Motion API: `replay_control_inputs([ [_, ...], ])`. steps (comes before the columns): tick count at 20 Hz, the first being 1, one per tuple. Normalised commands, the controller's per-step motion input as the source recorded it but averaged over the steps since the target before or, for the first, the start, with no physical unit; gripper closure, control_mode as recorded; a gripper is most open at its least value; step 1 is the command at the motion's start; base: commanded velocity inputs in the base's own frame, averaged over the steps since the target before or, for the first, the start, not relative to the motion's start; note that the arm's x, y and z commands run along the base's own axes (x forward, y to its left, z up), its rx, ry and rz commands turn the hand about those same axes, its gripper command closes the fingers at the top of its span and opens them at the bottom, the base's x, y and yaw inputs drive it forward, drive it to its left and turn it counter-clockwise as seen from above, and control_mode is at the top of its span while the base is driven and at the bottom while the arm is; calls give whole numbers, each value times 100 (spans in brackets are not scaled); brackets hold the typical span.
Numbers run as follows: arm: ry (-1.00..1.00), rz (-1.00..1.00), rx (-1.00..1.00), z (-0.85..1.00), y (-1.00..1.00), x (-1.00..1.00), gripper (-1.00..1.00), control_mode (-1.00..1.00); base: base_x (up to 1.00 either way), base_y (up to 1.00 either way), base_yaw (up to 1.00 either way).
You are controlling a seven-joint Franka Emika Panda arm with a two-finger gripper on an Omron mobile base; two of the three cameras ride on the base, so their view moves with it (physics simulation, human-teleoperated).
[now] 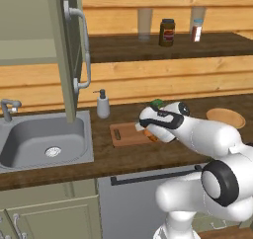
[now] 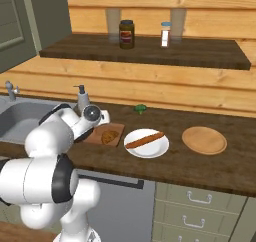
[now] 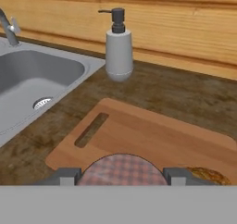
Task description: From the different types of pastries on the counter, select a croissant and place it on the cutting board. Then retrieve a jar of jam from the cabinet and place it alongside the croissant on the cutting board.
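In the hand view my gripper (image 3: 121, 177) is shut on the jar of jam (image 3: 121, 169), whose checkered pinkish lid sits between the two dark fingertips (image 3: 67, 176). Just beyond it lies the cutting board (image 3: 152, 137), slot handle toward the sink. The croissant (image 3: 208, 174) rests on the board right beside the jar; it also shows as a golden-brown lump (image 2: 110, 136) in the right base view. Whether the jar touches the board I cannot tell. The cabinet door (image 1: 66, 50) stands open up left. My gripper is visible in both base views.
A steel sink (image 1: 47, 139) lies left of the board, and a soap dispenser (image 3: 118, 49) stands behind it. To the right sit a white plate (image 2: 162, 147) with the stick pastry (image 2: 144, 140), a wooden plate (image 2: 204, 139) and a green broccoli piece (image 2: 140, 108). A dark jar (image 2: 126, 34) and a shaker (image 2: 165, 34) stand on the shelf.
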Motion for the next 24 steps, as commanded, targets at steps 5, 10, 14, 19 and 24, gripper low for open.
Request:
replay_control_inputs([
  [5,-4,0,-8,-3,27,2,100,-100,0,0,0],
  [10,-15,0,-7,0,8,5,100,-100,0,0,0],
  [14,-10,0,0,0,0,8,100,-100,0,0,0],
  [19,0,-1,1,-12,-1,0,100,-100,0,0,0],
  [24,1,-1,3,-14,0,0,100,-100,0,0,0],
])
